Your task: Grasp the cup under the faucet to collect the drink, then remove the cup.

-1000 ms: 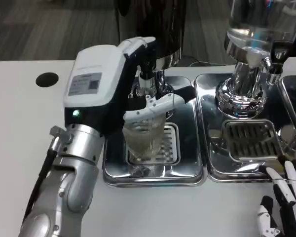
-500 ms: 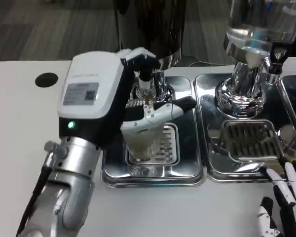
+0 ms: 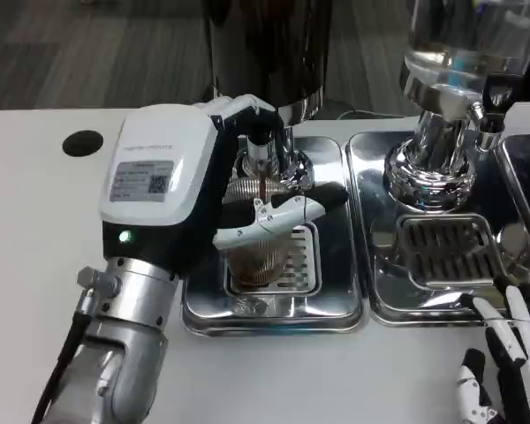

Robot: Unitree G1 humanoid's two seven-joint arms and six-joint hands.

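Note:
A clear ribbed cup (image 3: pixel 259 257) stands on the drain grille of the left steel tray (image 3: pixel 336 305), under the faucet (image 3: pixel 263 157) of the dark dispenser. A thin brown stream runs from the faucet into the cup, and brown drink fills its lower part. My left hand (image 3: pixel 203 190) grips the cup from the left, one finger wrapped across its front near the rim, other fingers up by the faucet. My right hand (image 3: pixel 508 367) rests at the bottom right corner of the table with its fingers apart, holding nothing.
A second dispenser with a clear tank (image 3: pixel 464 40) stands on the right steel tray (image 3: pixel 384 305) with its own grille (image 3: pixel 449 250). A black round hole (image 3: pixel 83 142) lies in the white table at the left.
The cup has sunk a little onto the grille and brown drink now flows into it. My left forearm has shifted slightly left. The right hand has hardly moved.

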